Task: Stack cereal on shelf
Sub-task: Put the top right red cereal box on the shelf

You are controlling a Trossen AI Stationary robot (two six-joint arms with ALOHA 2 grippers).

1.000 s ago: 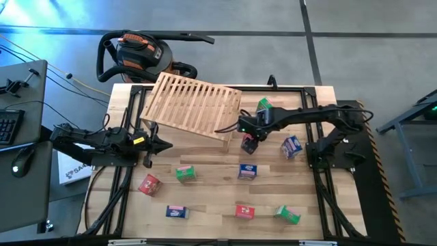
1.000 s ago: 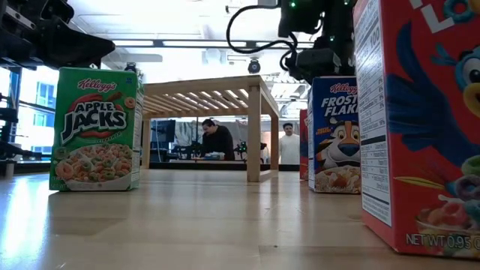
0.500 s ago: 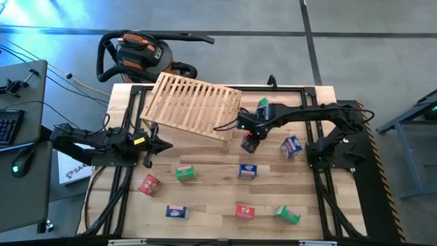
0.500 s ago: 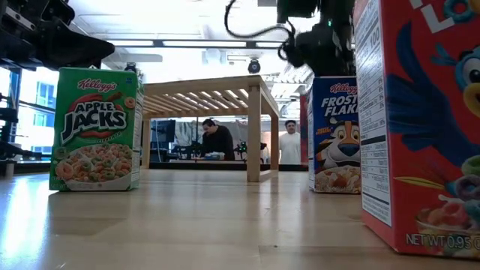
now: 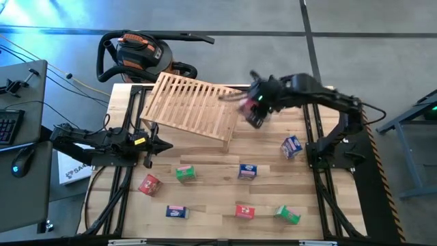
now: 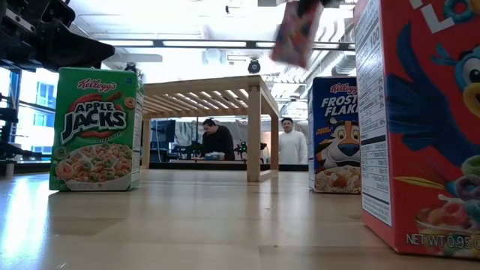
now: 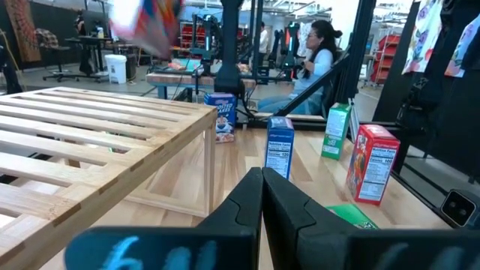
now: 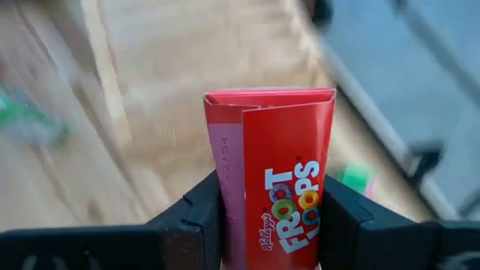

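Note:
My right gripper (image 5: 255,111) is raised beside the right end of the shelf (image 5: 194,106), the slatted wooden rack at the back of the table. It is shut on a red Froot Loops cereal box (image 8: 279,176), which shows as a blur high in the low view (image 6: 296,30) and in the left wrist view (image 7: 146,22). Several more cereal boxes stand on the tabletop, among them a green one (image 5: 185,174), a blue one (image 5: 248,171) and a red one (image 5: 149,184). At the table's left edge my left gripper (image 5: 164,145) waits, shut on nothing. My right gripper pinches the red box between its two fingers (image 8: 196,217), one on each of two opposite sides (image 8: 225,210), at the end nearer the wrist. The fingers slant down from the table's right side. The box is lifted clear of table and shelf, tilted.
A blue box (image 5: 291,146) stands near the right arm's base; red (image 5: 244,211), green (image 5: 288,214) and blue (image 5: 177,212) boxes stand along the near edge. A vacuum cleaner (image 5: 140,55) sits on the floor behind the table. People show in the room beyond (image 6: 217,139).
My right gripper has risen steeply with the red box, which stood on the table by the shelf's near right leg, and has gone toward the far edge. The box is now clear of the table beside the shelf's right end, tipped.

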